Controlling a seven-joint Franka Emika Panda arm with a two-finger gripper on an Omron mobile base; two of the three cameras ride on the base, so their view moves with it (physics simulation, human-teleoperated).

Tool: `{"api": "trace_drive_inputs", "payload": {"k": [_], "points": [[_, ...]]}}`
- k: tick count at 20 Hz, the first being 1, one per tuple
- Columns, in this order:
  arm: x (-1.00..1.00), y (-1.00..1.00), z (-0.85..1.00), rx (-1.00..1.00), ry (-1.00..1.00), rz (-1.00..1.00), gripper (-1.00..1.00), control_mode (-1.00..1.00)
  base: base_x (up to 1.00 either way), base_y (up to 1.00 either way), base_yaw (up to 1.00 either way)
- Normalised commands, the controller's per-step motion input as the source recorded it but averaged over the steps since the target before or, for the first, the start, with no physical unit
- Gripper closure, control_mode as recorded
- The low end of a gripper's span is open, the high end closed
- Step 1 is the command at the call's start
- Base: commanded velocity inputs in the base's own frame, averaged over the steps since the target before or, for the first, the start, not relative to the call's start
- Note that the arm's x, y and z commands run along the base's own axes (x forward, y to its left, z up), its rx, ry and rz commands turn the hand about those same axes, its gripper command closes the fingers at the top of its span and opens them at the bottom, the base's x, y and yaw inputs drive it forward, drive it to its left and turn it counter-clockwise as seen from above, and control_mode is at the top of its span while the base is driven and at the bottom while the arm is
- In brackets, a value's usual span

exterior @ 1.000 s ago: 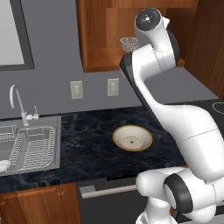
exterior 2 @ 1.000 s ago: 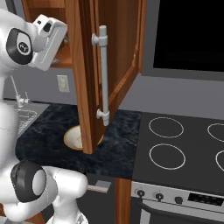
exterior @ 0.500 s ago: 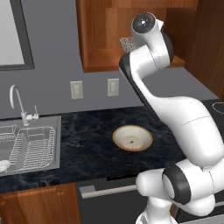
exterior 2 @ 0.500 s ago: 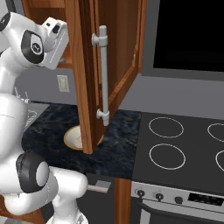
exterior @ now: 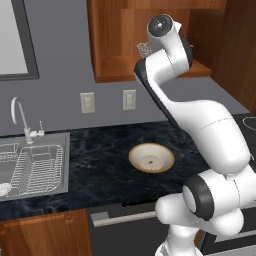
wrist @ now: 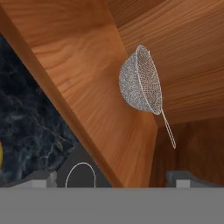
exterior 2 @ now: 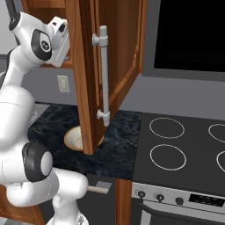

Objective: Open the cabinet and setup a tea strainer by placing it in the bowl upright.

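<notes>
Pincer (wrist: 113, 177) spread and empty, we have swung closer to the strainer (wrist: 140, 81) on the cabinet (exterior: 120, 67) shelf; grasping comes next.

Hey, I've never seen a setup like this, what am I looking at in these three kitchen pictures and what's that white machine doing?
It's a rendered kitchen with a white robot arm on a driving base. Two pictures come from cameras on the base, behind the arm's left and right; the third looks along its hand. The reddish-brown wooden wall cabinet stands open. Inside it sits a small silver wire-mesh tea strainer with a thin handle. The hand is raised toward it, with its two-finger gripper open and holding nothing. On the dark marbled counter rests a shallow cream bowl with a tan rim. Left of it is a steel sink; right, a black stovetop.
</notes>
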Motion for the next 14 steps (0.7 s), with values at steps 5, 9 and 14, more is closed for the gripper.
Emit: {"api": "trace_drive_inputs", "payload": {"k": [5,9,14], "points": [[0.37,0.0,0.0,-0.01,0.0,0.02,-1.0,-1.0,0.0,0.0,0.0],[0.43,0.0,-0.12,-0.02,0.0,0.0,-1.0,-1.0,0.0,0.0,0.0],[0.39,0.0,-0.13,-0.01,0.0,0.0,-1.0,-1.0,0.0,0.0,0.0]]}}
